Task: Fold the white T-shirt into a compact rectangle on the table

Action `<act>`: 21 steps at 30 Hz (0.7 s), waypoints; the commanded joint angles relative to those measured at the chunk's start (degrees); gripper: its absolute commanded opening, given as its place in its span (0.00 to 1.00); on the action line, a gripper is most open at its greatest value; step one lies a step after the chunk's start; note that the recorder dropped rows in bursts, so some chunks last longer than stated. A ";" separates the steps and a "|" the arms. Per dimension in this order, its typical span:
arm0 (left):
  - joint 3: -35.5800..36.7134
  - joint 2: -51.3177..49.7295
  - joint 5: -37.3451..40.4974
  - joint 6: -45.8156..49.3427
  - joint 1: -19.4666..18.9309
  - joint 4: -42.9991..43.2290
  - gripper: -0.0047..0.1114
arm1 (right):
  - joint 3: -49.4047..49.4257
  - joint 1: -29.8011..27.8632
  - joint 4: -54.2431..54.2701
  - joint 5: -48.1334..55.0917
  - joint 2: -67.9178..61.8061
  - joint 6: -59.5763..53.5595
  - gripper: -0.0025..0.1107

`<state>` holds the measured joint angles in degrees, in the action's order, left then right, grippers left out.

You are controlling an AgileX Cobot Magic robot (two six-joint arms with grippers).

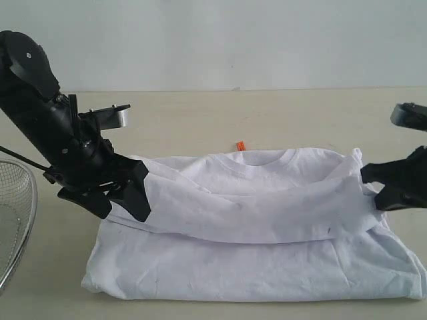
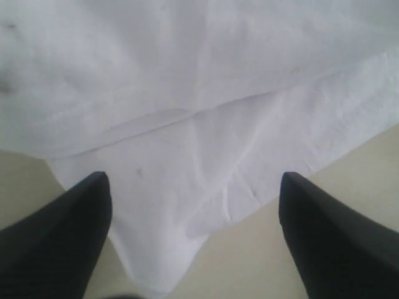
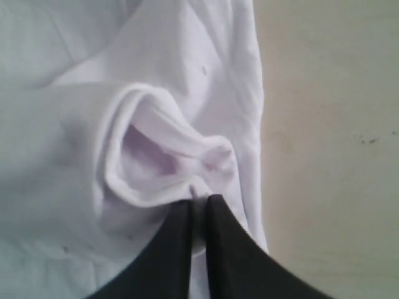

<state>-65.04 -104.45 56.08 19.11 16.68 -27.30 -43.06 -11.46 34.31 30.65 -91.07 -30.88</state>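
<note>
a wire basket (image 1: 15,213) sits at the far left edge of the table (image 1: 280,110), apart from the shirt (image 1: 253,233). next comes the left gripper (image 2: 194,177), low at the shirt's left edge, its jaws spread wide. in the left wrist view a pointed corner of cloth lies on the table in the gap between the two fingers (image 2: 62,237), and neither finger presses on it.

the shirt lies across the middle of the table, collar toward the far side. a loose band of cloth is doubled over its middle, running from one gripper to the other. a small orange tag (image 1: 241,145) shows just beyond the collar.

at the right, the right gripper (image 3: 199,200) has its jaws pressed together on a bunched fold of the shirt's right edge. the cloth puckers into a small pocket just ahead of the tips.
</note>
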 commanded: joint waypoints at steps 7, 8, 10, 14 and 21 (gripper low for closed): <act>-0.37 0.43 -0.10 -0.21 -0.06 -0.35 0.65 | -7.46 0.06 5.22 2.03 1.83 -0.51 0.02; -0.37 0.45 -0.20 -0.21 -0.06 -0.35 0.65 | -7.77 0.06 5.22 1.88 1.83 -0.08 0.02; -0.37 0.45 -0.20 -0.21 -0.06 -0.35 0.65 | -7.89 0.06 5.32 0.43 1.83 0.41 0.02; -0.37 0.45 -0.20 -0.21 -0.06 -0.35 0.65 | -7.89 0.06 5.32 -1.35 1.71 0.54 0.02; -0.37 0.45 -0.22 -0.21 -0.06 -0.35 0.65 | -7.89 0.06 5.19 -4.06 1.71 0.94 0.02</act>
<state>-65.04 -104.45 56.08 19.11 16.68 -27.30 -50.62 -11.43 39.49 28.02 -89.84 -29.89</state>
